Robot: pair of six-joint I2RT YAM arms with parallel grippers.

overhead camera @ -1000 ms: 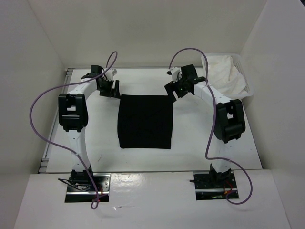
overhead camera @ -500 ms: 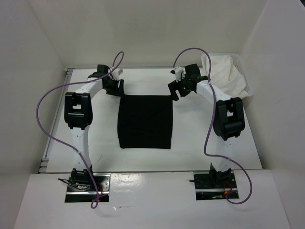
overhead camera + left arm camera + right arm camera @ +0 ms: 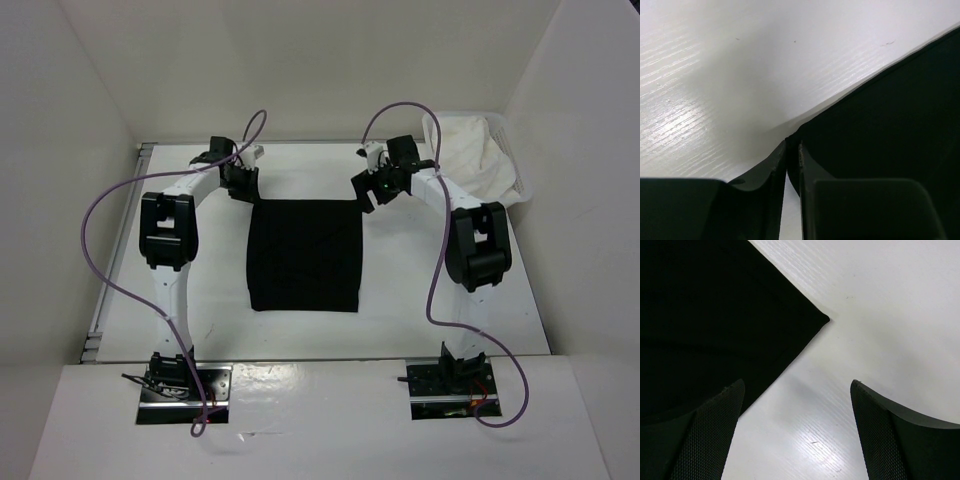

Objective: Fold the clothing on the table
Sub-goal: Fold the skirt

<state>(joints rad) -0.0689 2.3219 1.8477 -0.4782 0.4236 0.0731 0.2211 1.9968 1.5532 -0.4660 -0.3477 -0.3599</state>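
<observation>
Your left pincer [image 3: 792, 150] has its jaws nearly together, nipping the far left corner of the garment [image 3: 305, 255]. Your right pincer [image 3: 796, 385] hangs wide open and empty beside the far right corner. On the smooth white table [image 3: 420, 300] the garment lies mid-table, a flat, soft, matte black rectangle. I judge this the grasping step; next, pinch the right corner.

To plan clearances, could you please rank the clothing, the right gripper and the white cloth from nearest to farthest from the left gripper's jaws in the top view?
1. clothing, centre, its corner at the left gripper.
2. right gripper, across the far edge.
3. white cloth, far right corner.
</observation>
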